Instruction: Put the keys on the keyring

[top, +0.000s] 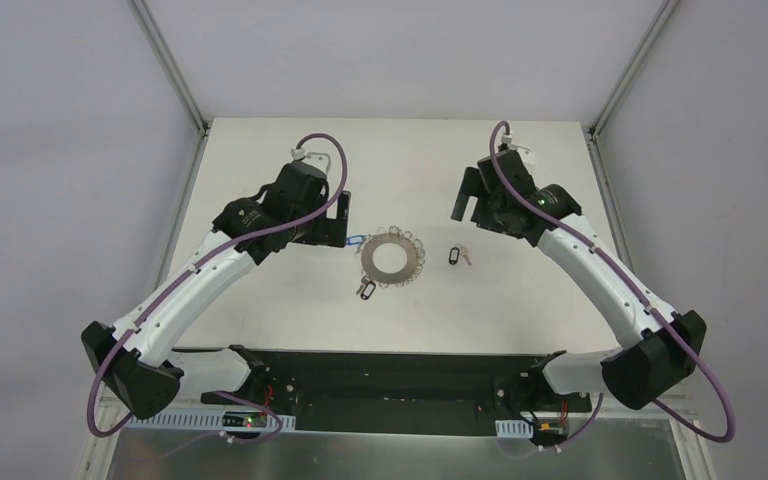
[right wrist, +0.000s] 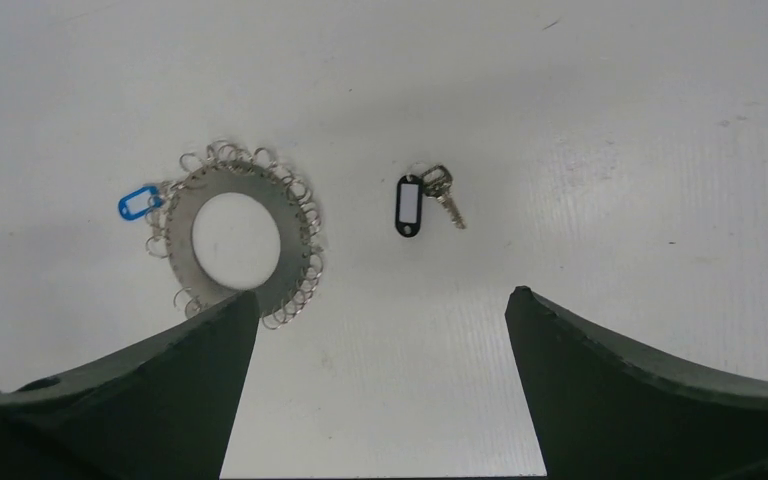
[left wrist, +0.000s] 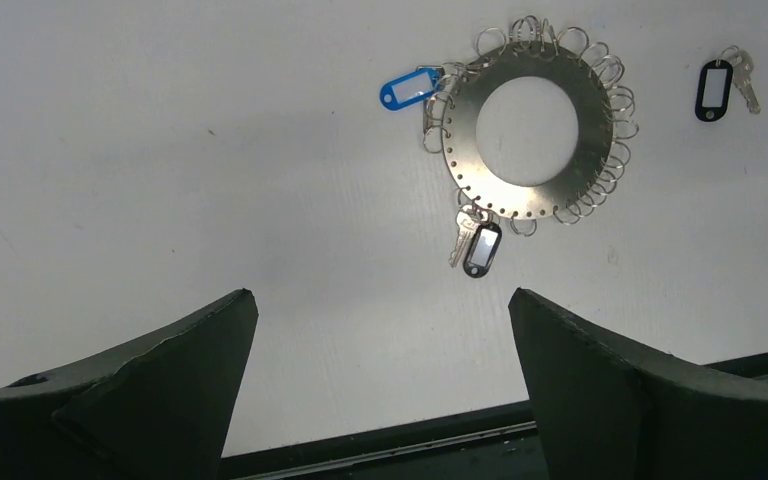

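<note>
Left fingers apart; ring-side black key

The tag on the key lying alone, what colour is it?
The tag is black, white inside; right wrist view shows it best.

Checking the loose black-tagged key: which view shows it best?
Right wrist: the loose key lies central, tag and blade distinct. Left wrist shows it near the upper right corner; top shows a tiny speck.

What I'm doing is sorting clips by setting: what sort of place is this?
Probably a robotics lab test cell: a white table walled by plain grey panels on metal posts, robot arms bolted to its near edge, and a keyring and tagged keys laid out.
</note>
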`<state>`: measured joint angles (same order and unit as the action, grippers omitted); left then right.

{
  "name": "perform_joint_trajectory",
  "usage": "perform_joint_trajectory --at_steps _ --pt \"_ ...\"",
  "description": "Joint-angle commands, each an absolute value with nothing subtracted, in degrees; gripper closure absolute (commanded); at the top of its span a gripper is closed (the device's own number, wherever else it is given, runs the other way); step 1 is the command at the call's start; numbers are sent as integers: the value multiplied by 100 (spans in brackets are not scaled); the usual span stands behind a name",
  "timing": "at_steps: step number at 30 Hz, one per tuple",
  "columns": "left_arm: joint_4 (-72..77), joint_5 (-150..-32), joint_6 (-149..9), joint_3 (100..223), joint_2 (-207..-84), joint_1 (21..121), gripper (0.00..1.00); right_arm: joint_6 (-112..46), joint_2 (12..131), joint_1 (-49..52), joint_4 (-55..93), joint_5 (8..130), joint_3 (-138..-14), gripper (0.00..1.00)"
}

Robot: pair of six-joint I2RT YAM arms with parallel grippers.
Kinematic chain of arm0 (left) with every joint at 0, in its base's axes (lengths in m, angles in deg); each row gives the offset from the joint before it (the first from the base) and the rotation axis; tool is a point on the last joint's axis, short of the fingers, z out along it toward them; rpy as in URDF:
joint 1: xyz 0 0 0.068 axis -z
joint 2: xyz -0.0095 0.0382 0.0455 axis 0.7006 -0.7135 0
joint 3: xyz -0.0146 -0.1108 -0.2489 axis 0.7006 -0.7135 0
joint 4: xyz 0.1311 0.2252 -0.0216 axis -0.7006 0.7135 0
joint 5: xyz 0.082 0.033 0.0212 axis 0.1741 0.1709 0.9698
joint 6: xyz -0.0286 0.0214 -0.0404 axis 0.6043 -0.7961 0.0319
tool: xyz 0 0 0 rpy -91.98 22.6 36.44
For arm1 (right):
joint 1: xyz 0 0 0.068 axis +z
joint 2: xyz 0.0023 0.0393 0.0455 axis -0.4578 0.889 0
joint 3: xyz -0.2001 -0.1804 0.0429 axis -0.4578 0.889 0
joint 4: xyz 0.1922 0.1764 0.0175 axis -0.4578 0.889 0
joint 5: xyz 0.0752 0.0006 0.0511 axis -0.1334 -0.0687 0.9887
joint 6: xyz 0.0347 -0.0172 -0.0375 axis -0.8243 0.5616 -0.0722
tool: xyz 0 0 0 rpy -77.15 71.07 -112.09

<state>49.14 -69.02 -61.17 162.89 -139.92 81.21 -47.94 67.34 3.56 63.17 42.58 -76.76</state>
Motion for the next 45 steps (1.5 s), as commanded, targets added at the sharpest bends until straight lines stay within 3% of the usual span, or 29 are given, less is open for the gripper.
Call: perform_joint_trajectory --at_steps 1,7,14,19,27,33,45 --pt "5016 -7049 -5934 16051 -13733 8141 0 -4451 6388 478 5688 4994 -7583 1" --pt "4691 -7227 -5832 15607 -13586 8137 0 -4448 6555 476 5353 5851 -7236 1" --pt "4175 -7461 -5811 15040 -13218 8144 0 -4699 7114 475 4882 5947 -7179 0" --pt "3893 -7722 -5696 14819 -13089 8145 0 -4657 7600 486 4639 6322 -7193 7" --pt "3412 -8135 -5616 14573 -13034 8144 0 -4348 8082 529 4149 6521 -6903 27" --pt "3217 -8241 -5630 14468 -13017 8139 0 -4491 8929 668 4424 6328 -7800 43" --pt "3207 -8228 -5722 14373 -12840 8139 0 -4899 9936 875 4617 5936 -8943 63"
